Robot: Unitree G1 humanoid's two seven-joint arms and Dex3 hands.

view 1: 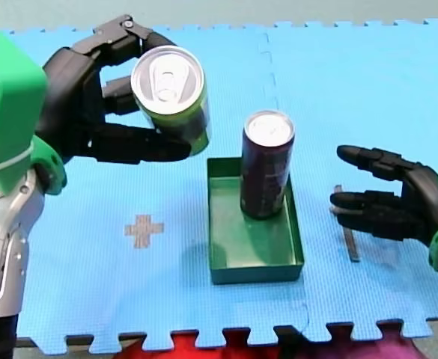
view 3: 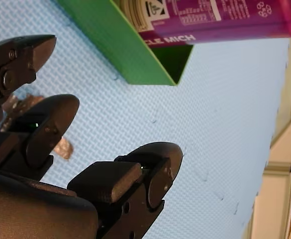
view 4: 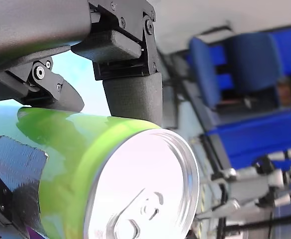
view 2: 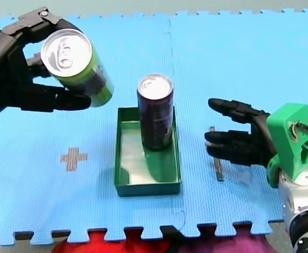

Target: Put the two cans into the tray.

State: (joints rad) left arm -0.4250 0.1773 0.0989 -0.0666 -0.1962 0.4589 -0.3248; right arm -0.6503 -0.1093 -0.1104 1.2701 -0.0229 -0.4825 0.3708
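Blue foam mat [view 1: 368,112] with a green tray [view 1: 256,271] at its middle. The left robot hand [view 1: 91,105] grips a green can [view 1: 175,105] in the air, up and to the left of the tray. The right robot hand [view 1: 387,202] is open and empty, just right of the tray.
A purple can [view 1: 266,176] stands upright in the tray's far end, leaving the near half free. The green can is best carried over that free half, turned upright, then lowered until its base sits flat, clear of the rim and the purple can, before the hand lets go. The green can is tilted: its long axis slants, silver top facing up toward the robot, base pointing down and away toward the tray.
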